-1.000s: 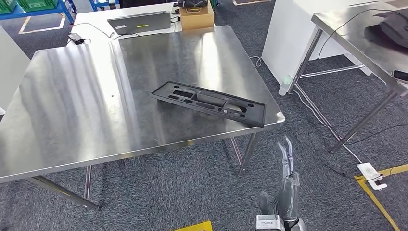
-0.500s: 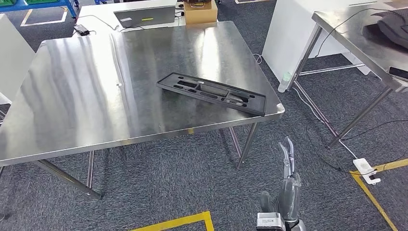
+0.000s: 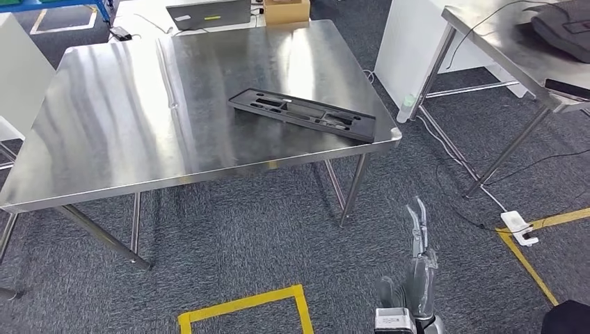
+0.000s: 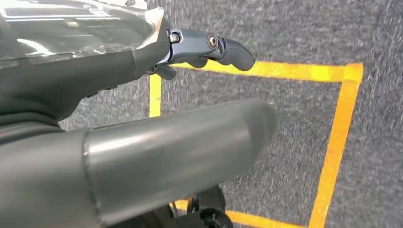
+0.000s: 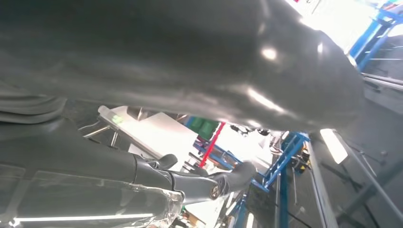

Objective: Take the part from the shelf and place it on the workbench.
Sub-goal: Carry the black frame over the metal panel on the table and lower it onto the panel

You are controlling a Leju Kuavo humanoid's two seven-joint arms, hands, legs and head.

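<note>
On the large square stainless-steel table (image 3: 104, 118) filling the upper left and centre of the head view, the long flat black plastic part with cut-out slots (image 3: 303, 115) lies flat, angled toward the table's near right corner with its right end close to the edge; judged from that, the placing is done. The likeliest trouble is a bump to the table or its slanted legs, or a sweep of an arm near that corner, which could slide the part off the edge onto the grey carpet floor (image 3: 243, 236). At the upper edge of the frame, just beyond the table, sit a grey laptop (image 3: 207, 12) and a brown cardboard box (image 3: 286, 10), both well apart from the part. Low in the centre, a square of yellow floor tape (image 3: 243, 306) marks the carpet. In the lower right of the head view the robot's right hand (image 3: 417, 261) hangs below table height with fingers straight and held apart, gripping nothing. The left hand (image 4: 142, 95), seen in its wrist view over yellow tape, holds nothing either, its dark fingers (image 4: 228, 50) stretched out. To the right stand a white panel (image 3: 417, 49), a second steel table (image 3: 508, 42) carrying a dark bag (image 3: 563, 28), and a white power strip (image 3: 518, 226) with cables that could catch a foot.
</note>
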